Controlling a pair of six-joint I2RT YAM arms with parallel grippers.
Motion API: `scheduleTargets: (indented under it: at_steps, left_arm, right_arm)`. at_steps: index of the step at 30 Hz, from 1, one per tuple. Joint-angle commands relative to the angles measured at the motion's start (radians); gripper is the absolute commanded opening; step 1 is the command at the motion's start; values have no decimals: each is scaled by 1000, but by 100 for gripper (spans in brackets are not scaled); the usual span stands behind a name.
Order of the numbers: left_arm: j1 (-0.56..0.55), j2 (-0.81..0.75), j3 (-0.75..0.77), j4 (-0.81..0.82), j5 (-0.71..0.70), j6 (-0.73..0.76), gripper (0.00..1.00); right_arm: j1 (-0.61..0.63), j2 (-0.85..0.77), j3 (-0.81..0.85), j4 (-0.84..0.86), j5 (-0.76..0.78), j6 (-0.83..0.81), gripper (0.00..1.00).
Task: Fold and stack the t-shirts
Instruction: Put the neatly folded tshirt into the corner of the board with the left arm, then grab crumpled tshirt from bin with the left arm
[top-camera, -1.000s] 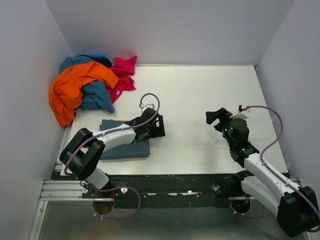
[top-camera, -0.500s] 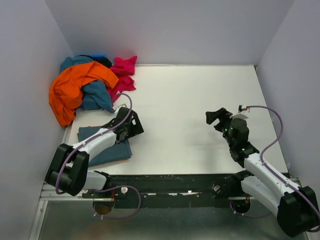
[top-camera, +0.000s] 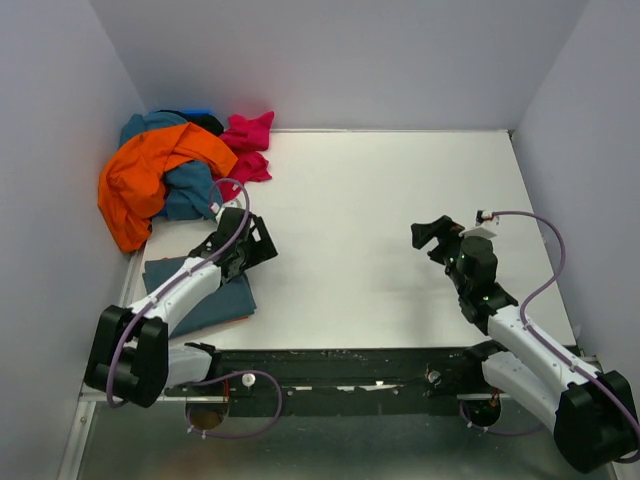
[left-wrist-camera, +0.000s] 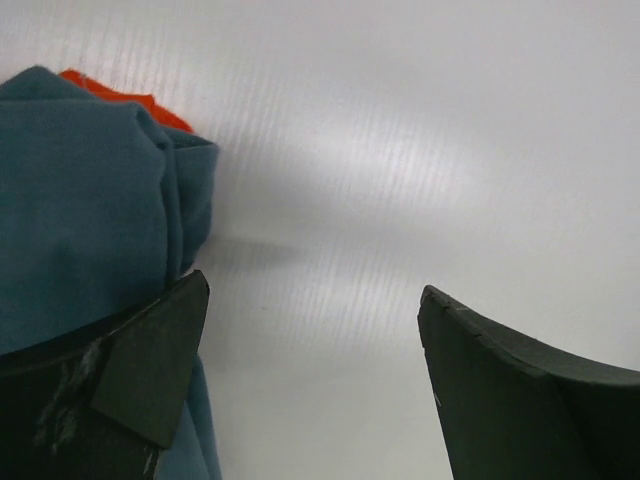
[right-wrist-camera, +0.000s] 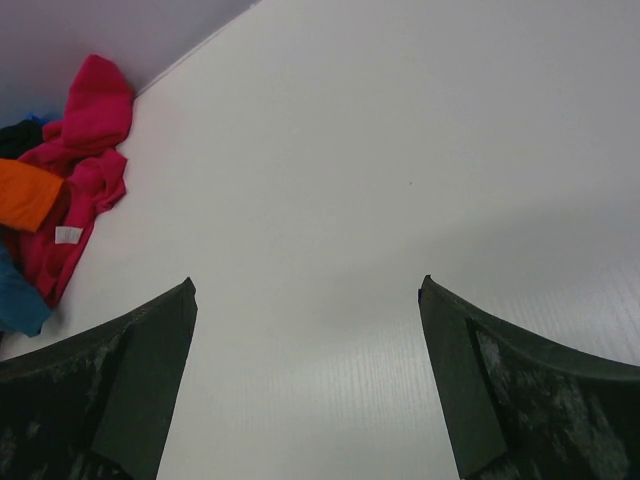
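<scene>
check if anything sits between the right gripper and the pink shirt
Nothing visible does. Only bare white table lies between the open right gripper and the pink shirt, which sits in the pile at the far left.

The right gripper gapes wide, well apart from the magenta t-shirt — orange t-shirt and teal t-shirt just beside it.

We see soft, even light from overhead; the white worktop is bright, with a mild sheen in the left wrist view. A faint, blurred shadow lies beside the teal t-shirt there. In both wrist views the jaws are dark and out of focus near the lens.
</scene>
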Motion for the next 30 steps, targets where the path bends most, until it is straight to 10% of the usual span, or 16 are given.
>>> scheduleTargets:
  at_steps: [1,9,19,30]
  left_arm:
    - [-55,-116,47,69,65,18,97]
    - [-135,-211,108,72,-277,9,99]
    - [198,129,668,-294,-429,-60,99]
    - [515,350,816,-350,-452,-139,98]
  right_arm:
    - [-3,-4,0,1,-2,-8,100]
    - [-3,-104,-50,27,8,-22,100]
    - [-3,-92,-52,24,12,-13,100]
    - [-3,-51,-97,62,-19,15,100]
